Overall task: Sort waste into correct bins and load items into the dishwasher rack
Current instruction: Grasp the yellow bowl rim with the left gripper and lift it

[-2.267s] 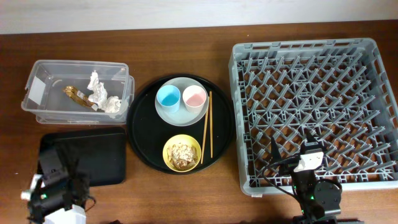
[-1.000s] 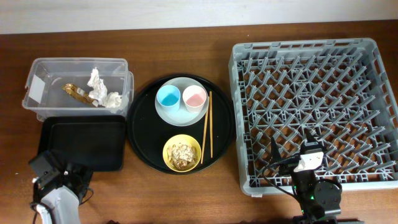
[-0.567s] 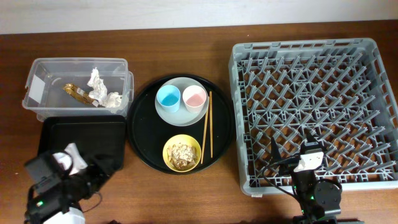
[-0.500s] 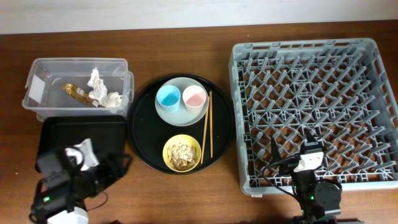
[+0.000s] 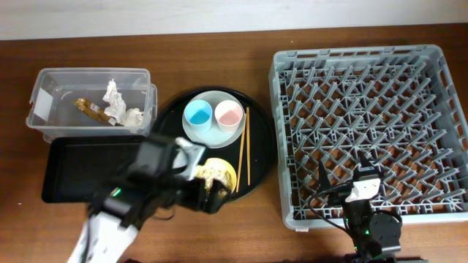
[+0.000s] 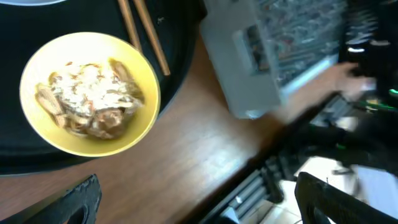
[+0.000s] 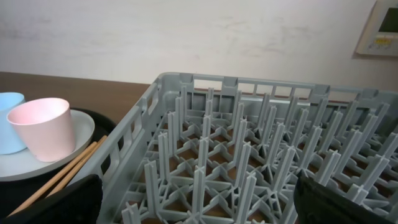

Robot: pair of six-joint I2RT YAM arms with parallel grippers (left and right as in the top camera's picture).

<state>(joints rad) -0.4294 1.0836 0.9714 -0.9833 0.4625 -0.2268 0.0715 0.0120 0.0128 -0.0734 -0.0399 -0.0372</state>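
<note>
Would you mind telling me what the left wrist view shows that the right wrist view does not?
Only the left wrist view shows the yellow bowl with food scraps in it. Only the right wrist view shows the pink cup and blue cup on the plate, plus the wall behind. Both show the chopsticks and the grey rack.

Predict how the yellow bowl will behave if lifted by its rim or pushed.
The bowl looks like rigid, smooth plastic, so it is probably stiff, light and slippery at the rim. Its scraps lie loose and heaped, so tilting would likely spill them. Pushed, it might slide on the round tray rather than tip, being wide and low.
</note>
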